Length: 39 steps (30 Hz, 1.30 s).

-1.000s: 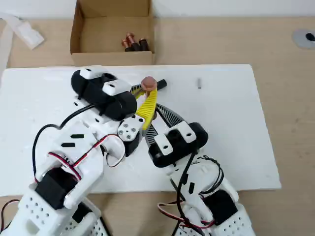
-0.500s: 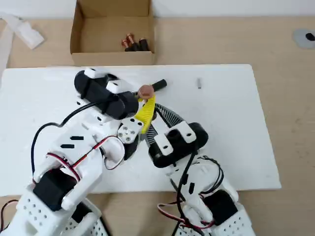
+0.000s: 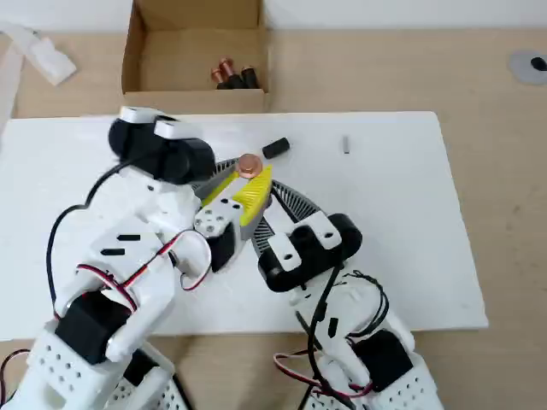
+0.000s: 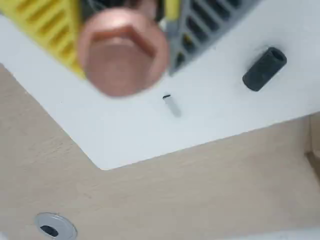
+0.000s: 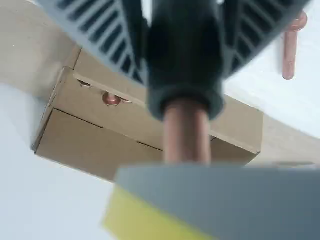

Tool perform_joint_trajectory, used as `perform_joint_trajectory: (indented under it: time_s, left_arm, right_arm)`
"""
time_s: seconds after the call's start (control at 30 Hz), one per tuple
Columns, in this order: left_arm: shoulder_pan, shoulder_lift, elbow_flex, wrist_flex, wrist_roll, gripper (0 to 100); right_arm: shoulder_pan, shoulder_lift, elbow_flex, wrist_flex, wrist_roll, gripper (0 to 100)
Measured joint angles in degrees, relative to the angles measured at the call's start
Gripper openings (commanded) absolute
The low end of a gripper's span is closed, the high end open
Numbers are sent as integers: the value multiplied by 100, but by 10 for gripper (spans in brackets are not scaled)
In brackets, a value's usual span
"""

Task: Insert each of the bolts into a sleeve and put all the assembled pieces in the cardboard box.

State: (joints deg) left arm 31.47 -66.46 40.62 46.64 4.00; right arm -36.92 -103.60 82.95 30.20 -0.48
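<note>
Left gripper is open around a copper bolt, with the head end loose between its yellow and grey fingers, over the white board. Right gripper is clamped on a black sleeve, right up against the left one near the board's middle. In the right wrist view the bolt shank is seen meeting the sleeve's open end, roughly in line with it. How deep it sits cannot be told, as the joint is hidden by the sleeve. Step in hand is judged to be the insertion of this pair, started but not confirmed seated. The next move calls for the bolt to be pushed straight along the sleeve axis, with the sleeve held firm, until the head stops against it. Any tilt between the two grippers is likely to jam the shank. After that, one gripper is to be opened and the assembly carried by the other to the cardboard box, which stands on the table just past the board's far edge. Finished pieces are already lying inside it, near one wall. A spare sleeve lies on the board just beyond the grippers, and a loose bolt lies on the board too, so one more pair is judged left to do. A small pin lies on the board well apart from the rest; no role in the task is apparent.
</note>
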Motion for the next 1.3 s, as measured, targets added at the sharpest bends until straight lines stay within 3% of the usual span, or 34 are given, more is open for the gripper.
perform_joint_trajectory:
  time_s: [0.73, 0.9, 1.03, 1.3]
  left_arm:
    - [-114, -9, -1125, 1081, 123, 141]
    - [-114, -9, -1134, 1081, 123, 0]
    - [-141, -9, -1143, 1090, -246, 3]
    - [-1679, 0, -1231, 1407, -352, 6]
  right_arm:
    - [9, 0, 26, 0, 0, 10]
    - [9, 0, 18, 0, 0, 11]
    - [9, 0, 18, 0, 0, 12]
    - [53, 835, -325, -352, 0, 12]
